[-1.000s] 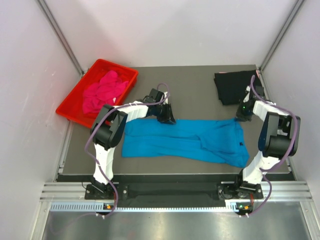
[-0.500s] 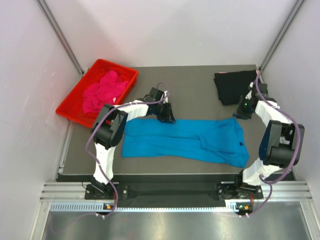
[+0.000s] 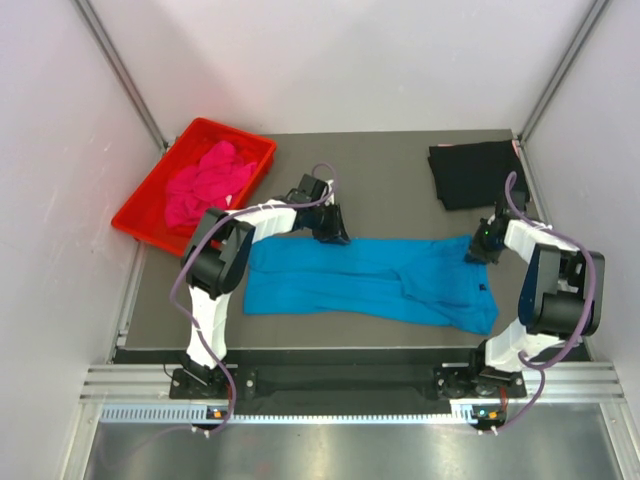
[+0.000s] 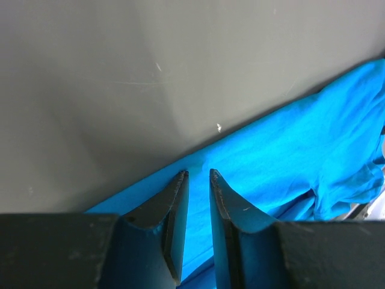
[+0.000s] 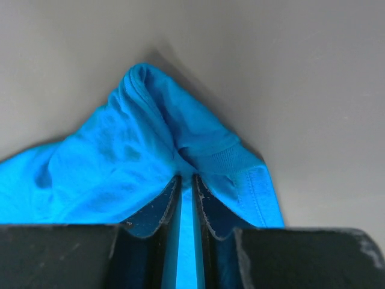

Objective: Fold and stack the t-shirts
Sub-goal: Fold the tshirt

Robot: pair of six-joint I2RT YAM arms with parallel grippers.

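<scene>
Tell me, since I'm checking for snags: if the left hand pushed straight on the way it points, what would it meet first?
Most likely the turquoise t-shirt: the left hand has its fingertips over the shirt's far edge, with bare table beyond. Depth is unclear, so it may already touch the cloth.

Bright, even light; fingers perhaps blurred.
</scene>
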